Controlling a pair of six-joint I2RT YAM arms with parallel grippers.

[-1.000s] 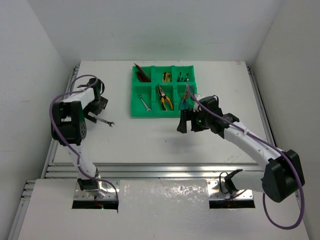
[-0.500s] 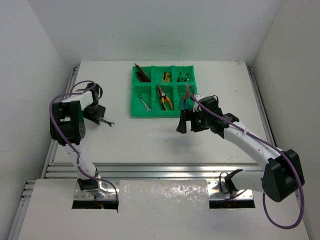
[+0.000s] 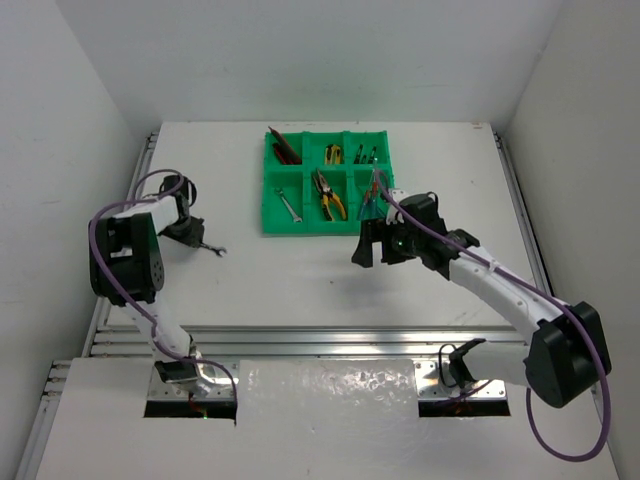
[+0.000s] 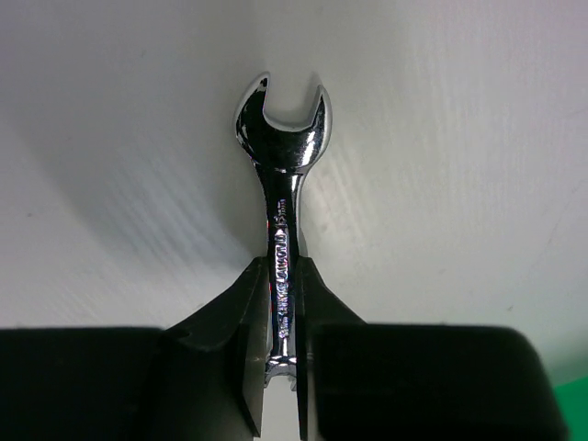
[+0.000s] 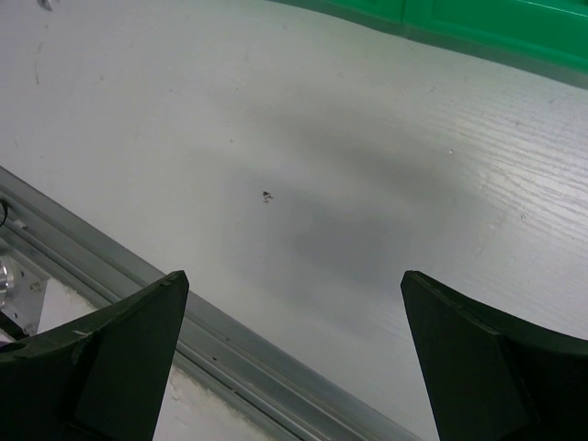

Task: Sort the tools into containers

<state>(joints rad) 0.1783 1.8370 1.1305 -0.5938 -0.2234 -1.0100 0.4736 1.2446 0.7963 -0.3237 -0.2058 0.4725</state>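
Note:
A silver wrench (image 4: 280, 156) lies on the white table at the left, and my left gripper (image 4: 281, 276) is shut on its shaft, with the open-end head sticking out past the fingertips. From above, the wrench (image 3: 212, 247) pokes out to the right of the left gripper (image 3: 190, 236). The green tray (image 3: 270, 226) sits at the back centre. Its compartments hold red-handled tools (image 3: 283, 148), yellow-handled pliers (image 3: 329, 194), another silver wrench (image 3: 289, 205) and screwdrivers (image 3: 366, 155). My right gripper (image 3: 378, 248) hovers just in front of the tray's right corner, open and empty (image 5: 294, 312).
An aluminium rail (image 3: 320, 335) runs along the table's near edge and shows below the right fingers (image 5: 230, 358). White walls close in the left, right and back. The tray's edge (image 5: 478, 23) lies at the top of the right wrist view.
My left gripper has come down and shut on the silver wrench, and the left arm's elbow has swung left. The right arm has not moved.

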